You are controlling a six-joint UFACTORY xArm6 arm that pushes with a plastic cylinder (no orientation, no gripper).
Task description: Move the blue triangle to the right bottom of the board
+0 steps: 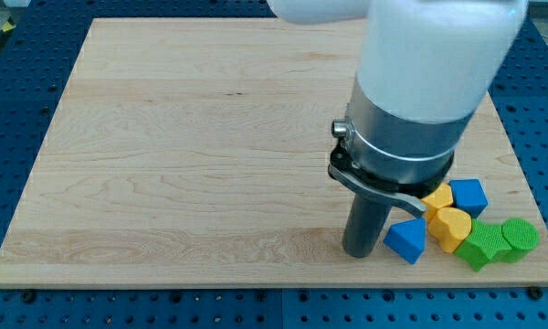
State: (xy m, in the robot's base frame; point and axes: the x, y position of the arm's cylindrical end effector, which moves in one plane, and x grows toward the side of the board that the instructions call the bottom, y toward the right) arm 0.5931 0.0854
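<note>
Near the surface's (164, 164) bottom-right corner: blue triangle (405, 240) lying just right of my tip (358, 255), nearly touching. Two green blocks (479, 247) (519, 236) sitting rightward. Behind: yellow heart (451, 228), yellow block (437, 196), blue block (468, 195). No claw showing.

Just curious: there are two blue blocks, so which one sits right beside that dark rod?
The blue triangle, lowest and leftmost, lies just right of my tip; the other blue block sits higher, farther right.
</note>
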